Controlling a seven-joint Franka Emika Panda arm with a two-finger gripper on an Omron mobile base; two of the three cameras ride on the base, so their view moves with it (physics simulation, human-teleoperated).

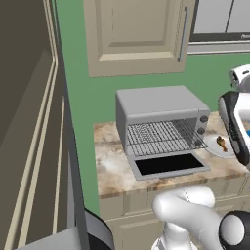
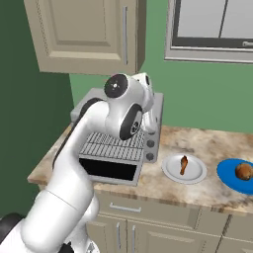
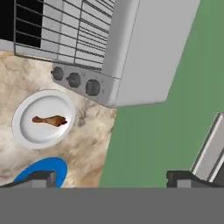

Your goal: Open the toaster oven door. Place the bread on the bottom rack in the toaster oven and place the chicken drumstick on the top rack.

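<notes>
With the flat grey-framed oven door (image 1: 168, 166) already folded down onto the marble-patterned bench (image 2: 207, 190), the boxy light-grey toaster oven (image 1: 158, 105) shows its silver wire racks (image 1: 158, 138) ready for loading. The orange-brown chicken drumstick (image 2: 183, 164) lies on a white round plate (image 2: 184, 174) beside the oven's knob side, and the rounded tan bread (image 2: 243, 171) sits on a blue plate (image 2: 232, 182) near the bench's right edge. The two-finger gripper (image 3: 111, 177) hovers above them, jaws wide and empty (probably set for a pick).

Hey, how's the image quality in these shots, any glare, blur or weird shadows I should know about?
Left base view: flat, even rendered light, the open toaster oven door glass is plain black, no glare. Right base view: sharp, the arm blocks part of the toaster oven; soft shading under the white plate. Hand view: rolled sideways, crisp, the chicken drumstick casts almost no shadow.
</notes>
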